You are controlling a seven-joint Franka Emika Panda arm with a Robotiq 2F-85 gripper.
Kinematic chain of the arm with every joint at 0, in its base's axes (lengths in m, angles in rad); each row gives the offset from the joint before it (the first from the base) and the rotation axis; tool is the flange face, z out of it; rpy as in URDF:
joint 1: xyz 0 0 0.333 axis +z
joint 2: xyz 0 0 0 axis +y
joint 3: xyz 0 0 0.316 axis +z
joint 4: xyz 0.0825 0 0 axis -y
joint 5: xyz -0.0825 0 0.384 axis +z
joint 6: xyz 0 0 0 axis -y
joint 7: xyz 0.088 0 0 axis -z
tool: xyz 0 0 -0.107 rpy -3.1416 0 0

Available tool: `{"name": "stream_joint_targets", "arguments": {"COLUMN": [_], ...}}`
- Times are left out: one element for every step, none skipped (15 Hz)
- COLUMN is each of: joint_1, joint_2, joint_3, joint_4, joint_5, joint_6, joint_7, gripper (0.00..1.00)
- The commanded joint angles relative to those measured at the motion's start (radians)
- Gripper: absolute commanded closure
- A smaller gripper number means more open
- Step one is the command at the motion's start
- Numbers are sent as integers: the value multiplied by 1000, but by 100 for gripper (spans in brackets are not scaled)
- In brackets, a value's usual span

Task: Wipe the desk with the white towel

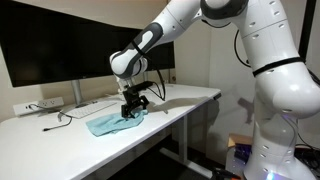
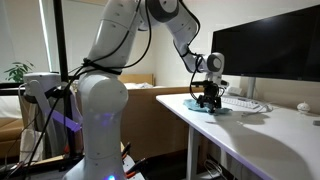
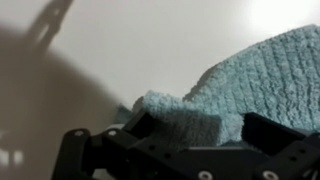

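**Fingers open over the towel, worktop edge opposite the monitor**

Arm pose: the arm [image 1: 262, 55] stands off the long edge of the worktop [image 1: 185, 98] opposite the monitor. It rises, bends over at the top, and its forearm slopes down across the worktop. The wrist points nearly straight down in both exterior views. The fingers [image 1: 132, 108] are low, right at the cloth.

Finger state: in the wrist view the fingers [image 3: 272, 132] stand wide apart, open. A raised fold of the towel [image 3: 255, 75] sits between them. The fold lies against one finger. Whether it reaches the opposite one I cannot tell. Nothing is pinched.

Towel position: the pale teal cloth lies wrinkled and mostly flat on the worktop, close to the long edge opposite the monitor and well in from both short ends. The fingers are at its end nearer the worktop's far short end in exterior view 1.

Count:
- arm: 1
- fingers: 2
- towel: 1
- dark monitor [image 1: 55, 40] along the back edge: 1
- white power strip [image 1: 38, 106] near the back edge: 1
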Motion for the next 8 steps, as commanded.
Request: {"name": "stream_joint_targets", "arguments": {"joint_1": [-9,-8,-6,-6,-4,-2,2,2], "joint_2": [24,25,25,24,21,21,17,11], "joint_3": [7,7,7,8,12,15,19,20], "joint_4": [13,18,24,27,31,34,34,29], "joint_5": [11,11,11,13,16,17,19,17], "joint_6": [-35,-41,-44,-48,-49,-49,-44,-36], "joint_7": [-48,-48,-45,-46,-45,-44,-36,-34], "gripper": [33,39,47,53,60,66,72,79]}}
